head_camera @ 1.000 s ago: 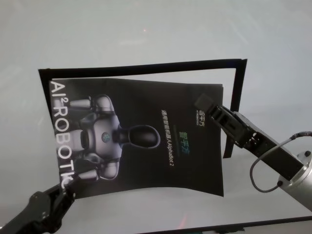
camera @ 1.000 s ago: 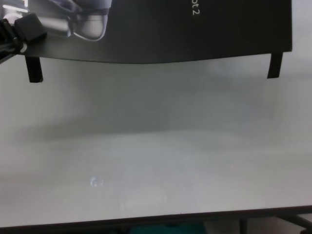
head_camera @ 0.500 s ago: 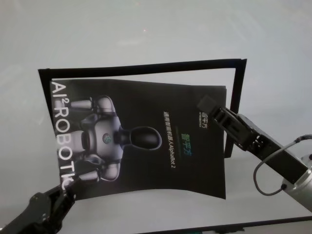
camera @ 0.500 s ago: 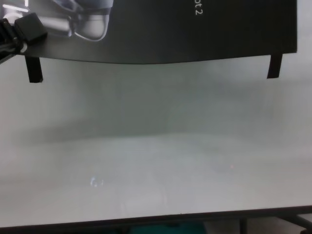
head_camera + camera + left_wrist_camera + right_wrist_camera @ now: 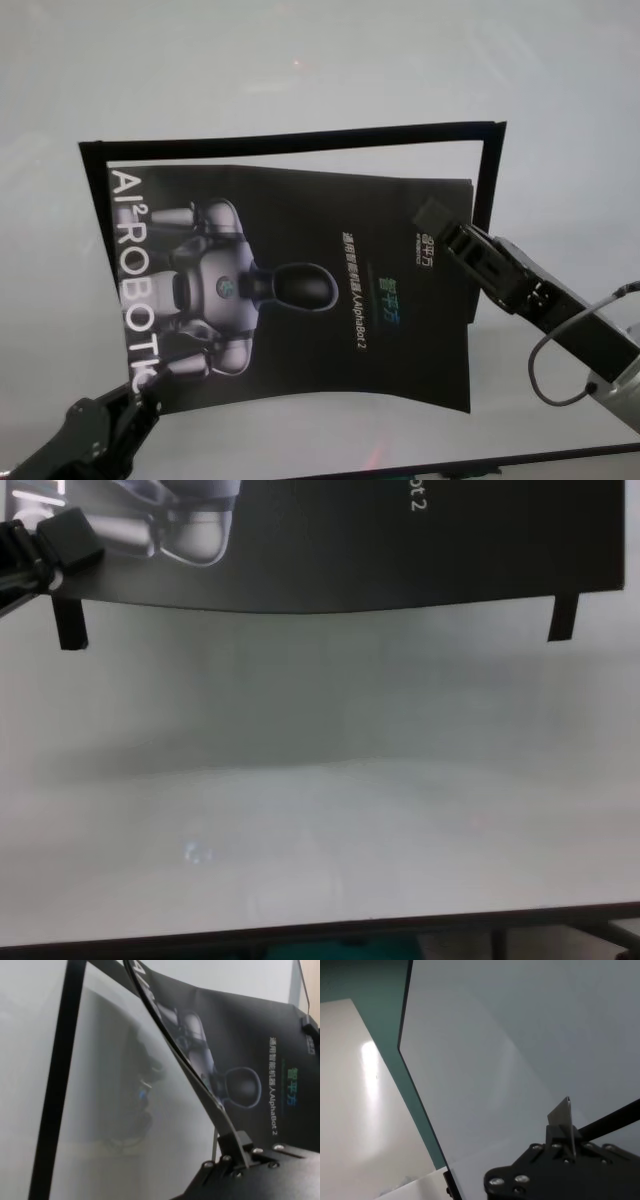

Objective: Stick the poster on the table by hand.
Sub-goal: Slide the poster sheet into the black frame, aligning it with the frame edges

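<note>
The large glossy black poster with a grey-white robot picture hangs above the plain white-grey counter, long axis running left to right, its near edge sagging. The left black tool pinches its near-left corner; the right black tool pinches its right edge. Narrow black tape strips frame it on the far, left and right sides, with bare counter all around.

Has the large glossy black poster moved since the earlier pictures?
Yes. The large glossy black poster slid rightwards; in the head view its right edge now overlaps the fixed narrow black tape strip.
</note>
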